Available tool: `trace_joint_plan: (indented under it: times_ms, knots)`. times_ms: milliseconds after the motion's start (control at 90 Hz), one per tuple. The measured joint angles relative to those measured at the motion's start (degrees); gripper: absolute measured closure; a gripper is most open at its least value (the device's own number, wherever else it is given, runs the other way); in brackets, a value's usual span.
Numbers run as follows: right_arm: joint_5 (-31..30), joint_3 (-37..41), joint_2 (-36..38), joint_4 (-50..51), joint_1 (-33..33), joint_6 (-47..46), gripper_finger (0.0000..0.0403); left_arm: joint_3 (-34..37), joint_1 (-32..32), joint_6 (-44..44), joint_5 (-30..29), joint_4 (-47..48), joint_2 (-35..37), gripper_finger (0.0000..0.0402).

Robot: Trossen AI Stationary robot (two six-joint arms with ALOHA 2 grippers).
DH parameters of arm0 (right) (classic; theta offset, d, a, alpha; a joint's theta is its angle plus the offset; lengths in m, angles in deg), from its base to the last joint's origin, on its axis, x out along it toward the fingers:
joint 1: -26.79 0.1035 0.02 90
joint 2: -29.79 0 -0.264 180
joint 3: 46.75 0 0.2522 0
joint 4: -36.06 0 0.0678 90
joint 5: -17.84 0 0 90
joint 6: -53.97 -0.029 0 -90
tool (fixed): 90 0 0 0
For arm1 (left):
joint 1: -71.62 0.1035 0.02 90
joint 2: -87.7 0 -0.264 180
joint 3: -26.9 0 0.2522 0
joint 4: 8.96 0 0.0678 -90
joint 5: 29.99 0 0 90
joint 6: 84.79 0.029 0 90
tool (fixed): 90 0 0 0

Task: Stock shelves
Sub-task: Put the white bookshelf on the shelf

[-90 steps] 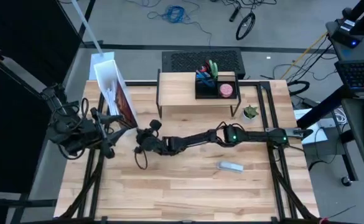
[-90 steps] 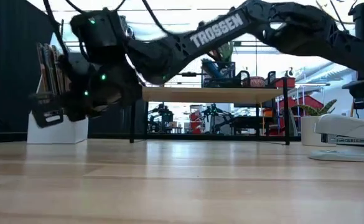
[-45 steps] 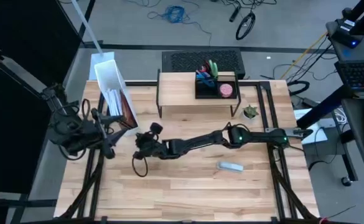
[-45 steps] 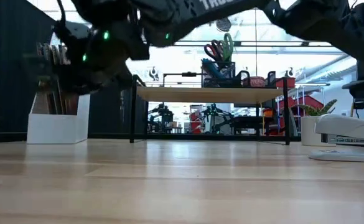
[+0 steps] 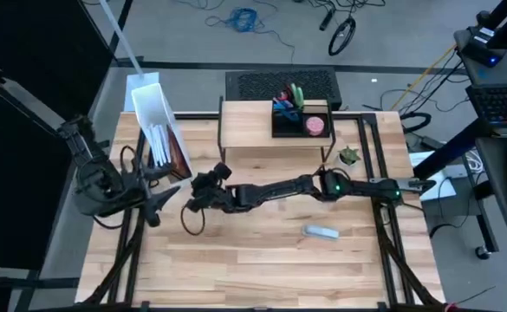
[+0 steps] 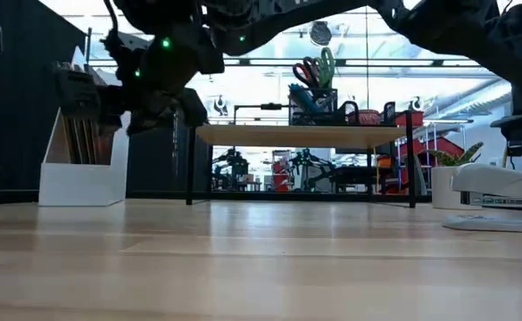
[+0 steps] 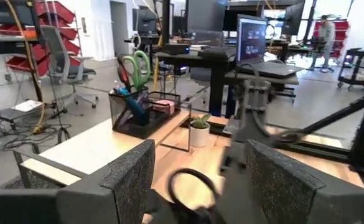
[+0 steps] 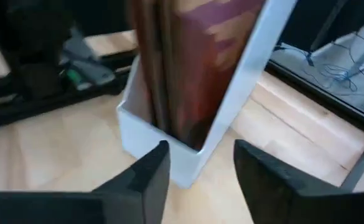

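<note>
No legible text, label, brand, number or sign appears in any view; the lettering on the dark robot arm [image 6: 350,11] is cut off.

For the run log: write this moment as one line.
right gripper: open, facing tall white magazine file box | left gripper: open, idle at table's left edge

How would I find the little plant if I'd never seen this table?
Start at the wood-topped shelves at the table's back edge. Just off their right end, on the tabletop, stands the little plant in a white pot. It is the only green, leafy thing there; the grey stapler lies nearer the front.
</note>
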Motion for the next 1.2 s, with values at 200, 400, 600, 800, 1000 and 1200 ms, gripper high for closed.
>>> trace_joint_plan:
  times_ms: [200, 400, 600, 800, 1000, 1200]
  knots:
    - [1.5, 0.0, -0.3, -5.8, -3.5, 0.2, 0.0232, 0.0, -2.4, 0.0, 0.0, 1.1, 0.0, 0.0168]
    - [4.1, 0.0, -1.0, -12.0, -5.1, 2.3, 0.0244, 0.0, -3.7, 0.0, 0.0, 1.3, 0.0, 0.0168]
    - [4.3, 0.0, -1.0, -13.8, -5.1, 2.9, 0.0247, 0.0, -4.2, 0.0, 0.0, 1.3, 0.0, 0.0168]
    - [1.7, 0.0, -1.6, -14.8, -3.4, 7.8, 0.0248, 0.0, -4.2, -0.8, 0.0, 1.3, 0.0, 0.0168]
    - [-4.9, 0.0, 0.7, -11.6, 0.7, 18.9, 0.0248, 0.0, -4.2, -1.0, 0.0, 1.3, 0.0, 0.0168]
    - [-4.8, -0.1, 6.1, 0.5, 4.1, 23.6, 0.0248, 0.0, -1.7, -0.9, -4.6, 0.5, 0.0, 0.0168]
